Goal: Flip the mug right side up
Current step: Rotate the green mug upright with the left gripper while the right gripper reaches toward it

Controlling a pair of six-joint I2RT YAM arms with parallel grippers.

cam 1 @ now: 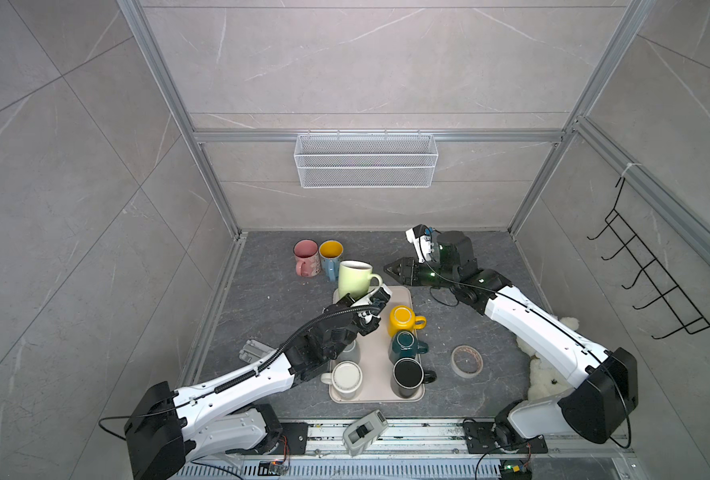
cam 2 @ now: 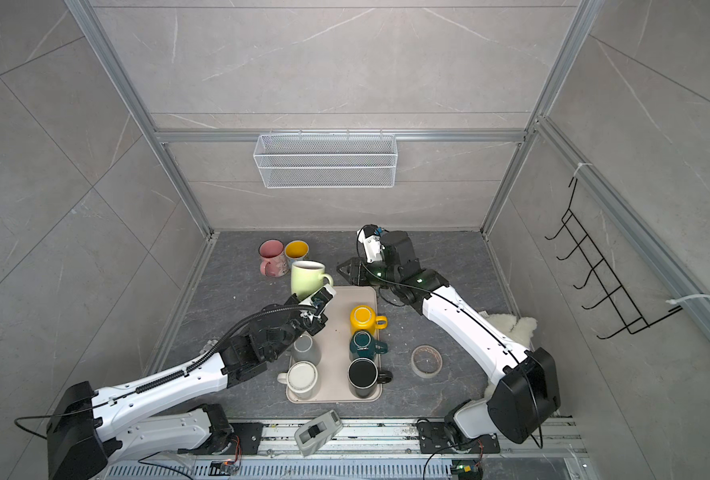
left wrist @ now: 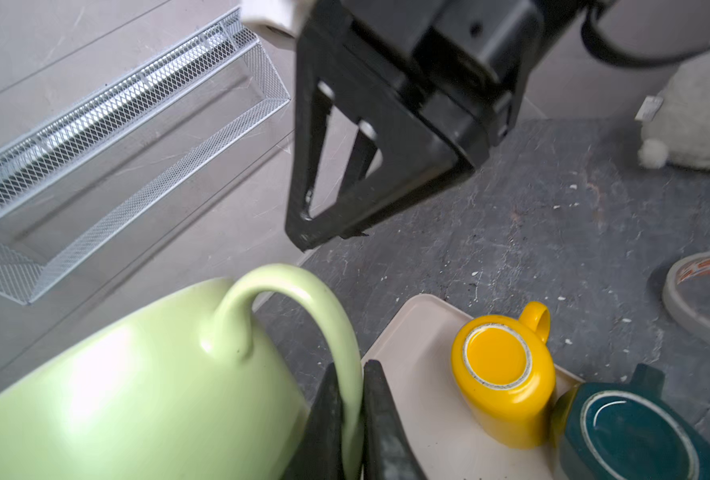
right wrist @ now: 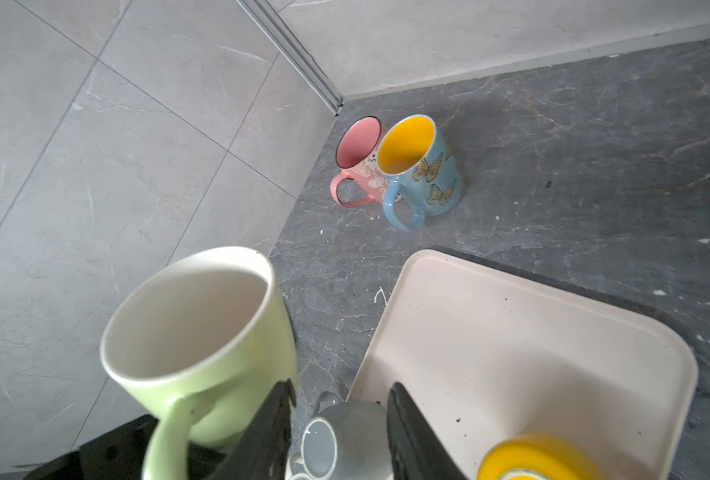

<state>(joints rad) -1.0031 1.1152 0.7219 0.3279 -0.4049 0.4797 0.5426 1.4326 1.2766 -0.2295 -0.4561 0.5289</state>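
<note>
Dark stone tabletop carries the tray. My left gripper is clenched on the handle of the green mug, mouth up; I lower it level before releasing.

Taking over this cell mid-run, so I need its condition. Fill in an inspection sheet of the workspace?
Surface: dark stone-look table, lightly speckled.
Job's things: green mug mouth up, held by its handle; yellow mug, teal mug, black mug, white mug, grey mug upside down on tray; pink mug, blue mug upright farther back.
Clutter: tape roll, plush toy, grey device on front rail.
Grippers: left gripper shut on green mug's handle; right gripper open, empty.
Cables: black hose along left arm, nothing seen snagged.
Surroundings: wire basket on back wall, hook rack on right wall.
</note>
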